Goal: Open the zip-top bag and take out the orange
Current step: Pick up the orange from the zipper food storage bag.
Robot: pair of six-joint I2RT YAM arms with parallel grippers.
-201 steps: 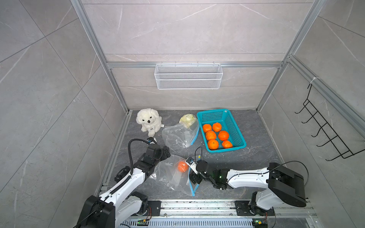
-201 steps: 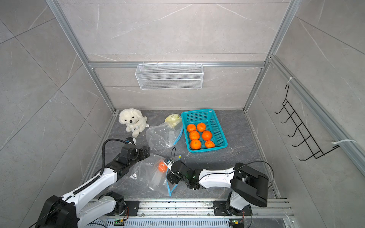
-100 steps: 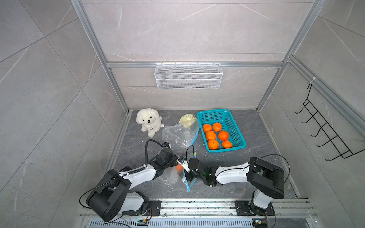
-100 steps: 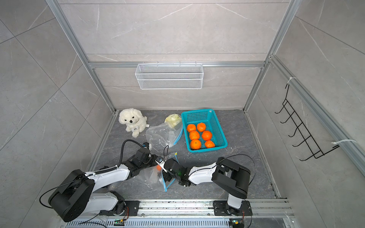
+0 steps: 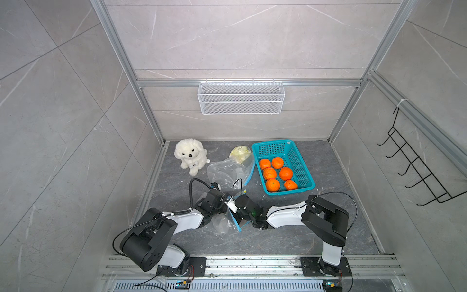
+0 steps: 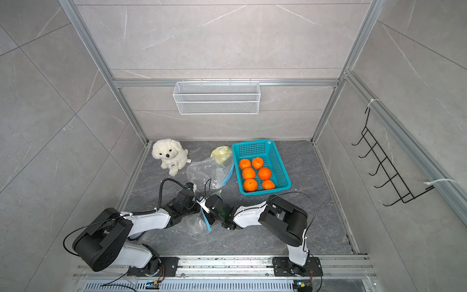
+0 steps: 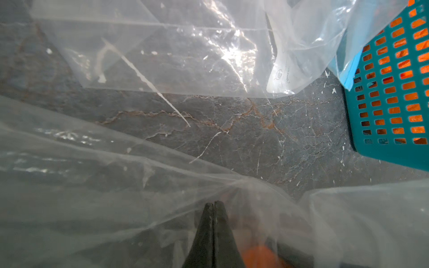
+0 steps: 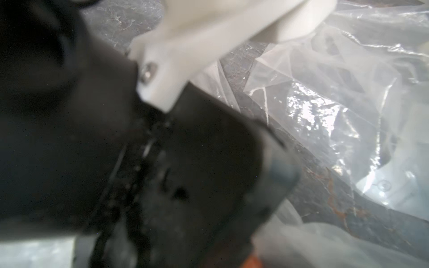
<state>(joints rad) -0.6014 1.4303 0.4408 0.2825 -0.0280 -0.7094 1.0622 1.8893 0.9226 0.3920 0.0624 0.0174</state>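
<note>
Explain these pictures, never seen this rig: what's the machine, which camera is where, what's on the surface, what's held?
Two white-and-black robot arms, left arm and right arm, stand on a rail. Both top views look down from one overhead camera pair; the other two are wrist cameras. On the dark stone-look surface: a white plush dog, a teal plastic basket of six oranges, a crumpled clear plastic bag, and, under the arms, the clear zip-top bag with a blue strip. In the left wrist view the left arm's fingers, which do the grasping, are shut, pinching its film; the orange blur beside them is probably the orange. The left arm blocks the right wrist view, so the right arm's fingers cannot be judged.
</note>
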